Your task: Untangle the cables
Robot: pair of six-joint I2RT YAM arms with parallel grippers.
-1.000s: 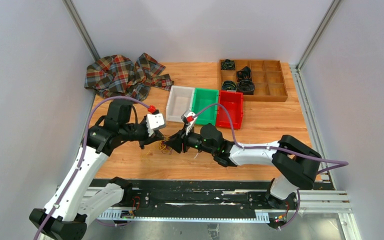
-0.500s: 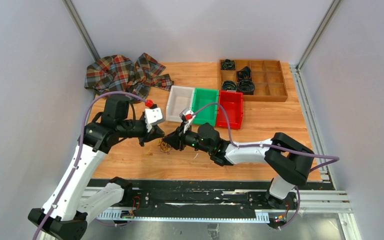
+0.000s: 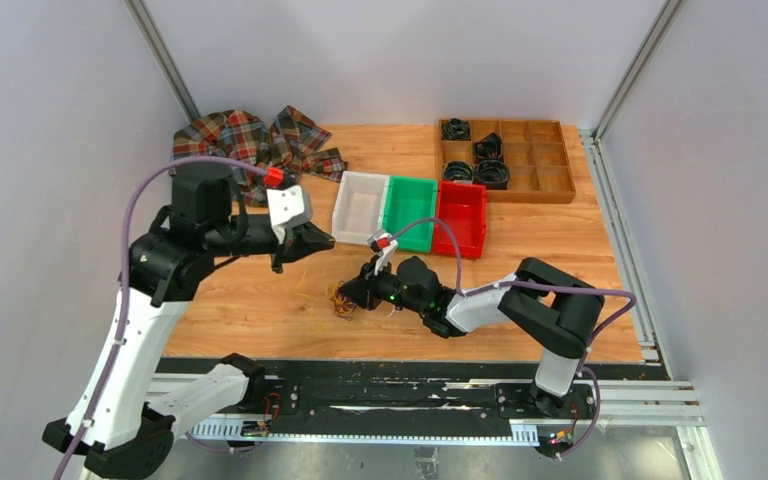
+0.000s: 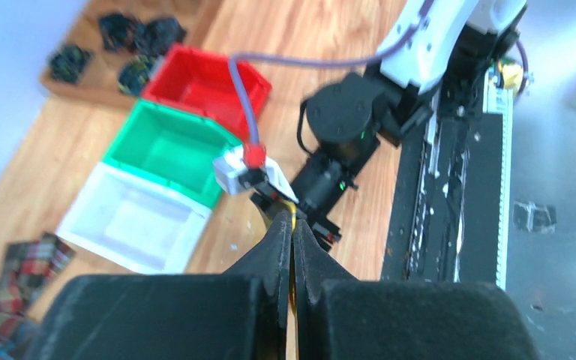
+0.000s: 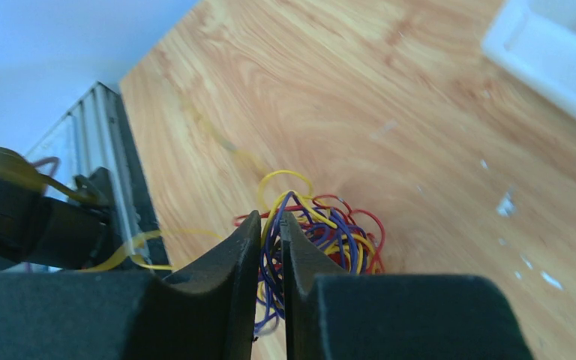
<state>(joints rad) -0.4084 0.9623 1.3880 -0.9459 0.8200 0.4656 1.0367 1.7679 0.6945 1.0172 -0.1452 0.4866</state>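
Left gripper (image 3: 322,240), pressed together on one yellow cable (image 5: 139,241) at centre frame, faces the right gripper (image 3: 357,291) pinching the tangle of cables (image 3: 342,303) low at centre, where a hard pull might cinch knots tighter.

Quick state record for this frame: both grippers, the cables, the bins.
left gripper: shut on a yellow wire, lifted off the table
right gripper: low, shut on strands of the tangle
tangle: yellow, purple and red wires, lying on the table
yellow wire: runs from tangle to left gripper
bins: white, green, red; nothing visible inside
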